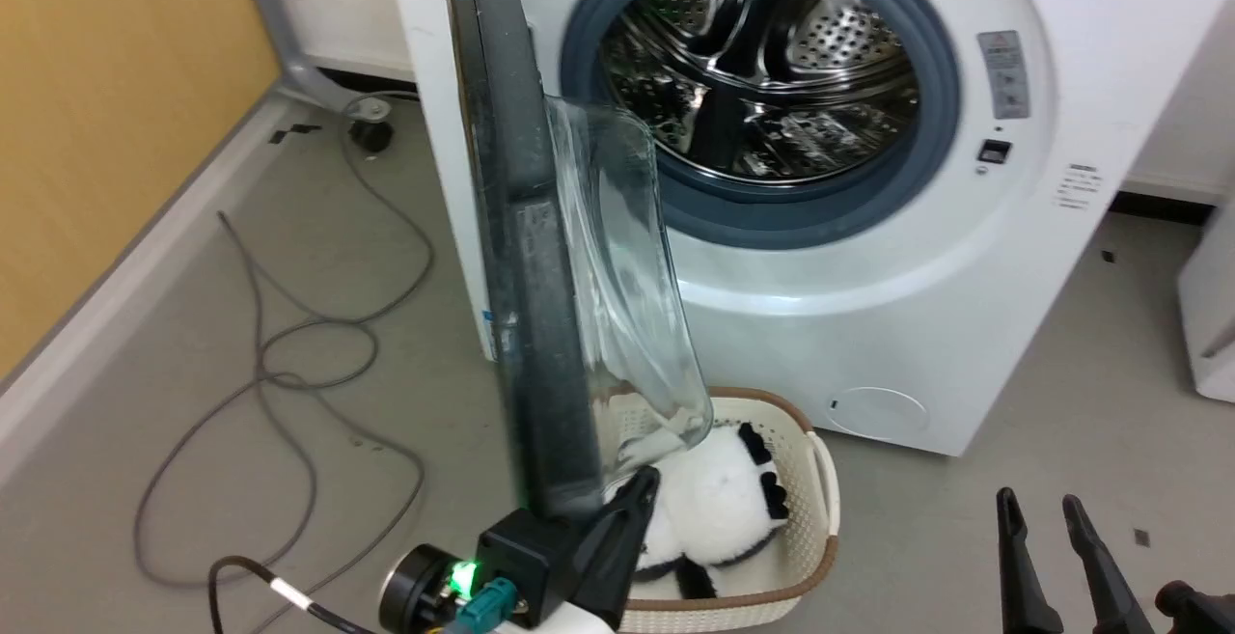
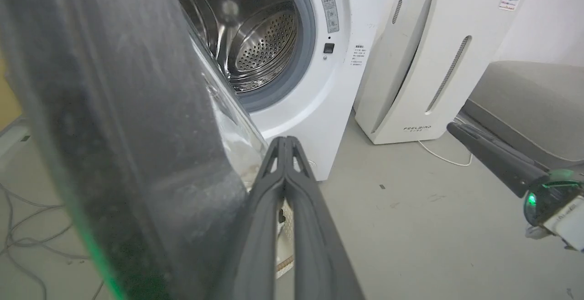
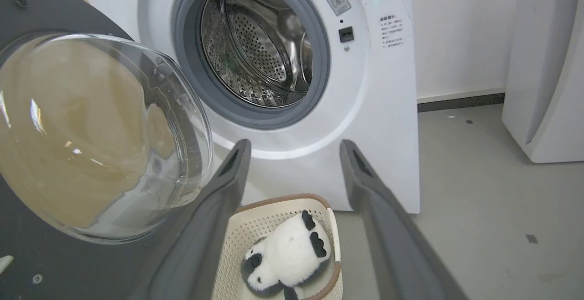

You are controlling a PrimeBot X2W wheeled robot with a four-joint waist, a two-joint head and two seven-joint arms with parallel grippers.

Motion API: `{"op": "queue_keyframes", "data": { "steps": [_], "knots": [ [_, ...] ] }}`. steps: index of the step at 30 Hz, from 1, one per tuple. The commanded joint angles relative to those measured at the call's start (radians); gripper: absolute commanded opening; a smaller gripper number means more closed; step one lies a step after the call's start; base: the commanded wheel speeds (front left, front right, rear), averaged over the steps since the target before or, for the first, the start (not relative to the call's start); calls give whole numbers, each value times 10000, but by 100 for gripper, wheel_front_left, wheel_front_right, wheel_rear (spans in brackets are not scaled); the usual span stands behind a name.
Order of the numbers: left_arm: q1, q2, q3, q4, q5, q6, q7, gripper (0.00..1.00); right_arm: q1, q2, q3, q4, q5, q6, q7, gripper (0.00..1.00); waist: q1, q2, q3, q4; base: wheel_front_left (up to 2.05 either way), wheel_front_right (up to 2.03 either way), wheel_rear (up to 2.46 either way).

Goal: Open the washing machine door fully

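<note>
**Washer door swung out, left claw clenched at its edge**

Nearest me in the head view, at 6 o'clock, my left claw is clenched, both fingers pressed flat together with nothing between them. Its tip lies right at the lower free edge of the washing machine door, on the glass side; I cannot tell whether it truly touches. The left wrist view shows the same shut fingers running beside the door's dark inner face.

At 5 o'clock my right claw is released, its fingers spread and holding nothing, well apart from the door. In its own wrist view the gap between the fingers is wide.

Just past the left claw, a cream basket sits on the floor with a black and white panda toy lying inside.

The door stands edge-on to me, from 11 o'clock down to 6, swung out roughly square to the white washer. Its clear glass bowl bulges to the right, above the basket.

Farther off, at 12 o'clock, the steel drum is open to view inside its grey ring. Grey cables loop on the floor at 9 o'clock.
</note>
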Motion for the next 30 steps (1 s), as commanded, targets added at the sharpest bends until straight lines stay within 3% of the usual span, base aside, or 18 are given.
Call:
{"op": "queue_keyframes", "data": {
  "steps": [1, 18, 30],
  "knots": [
    [-38, 178, 247, 141, -36, 163, -39, 0, -48, -2, 53, 33, 49, 8, -43, 100, 0, 0, 16, 222, 0, 0, 0],
    [-379, 731, 1440, 314, -419, 500, -321, 0, -73, -75, 179, 158, -38, 8, -43, 100, 0, 0, 338, 2023, 0, 0, 0],
    [-747, 1087, 2877, 904, -1130, 828, -891, 0, -308, -463, 404, 264, -204, 8, -43, 100, 0, 0, 1073, 2689, 0, 0, 0]
  ]
}}
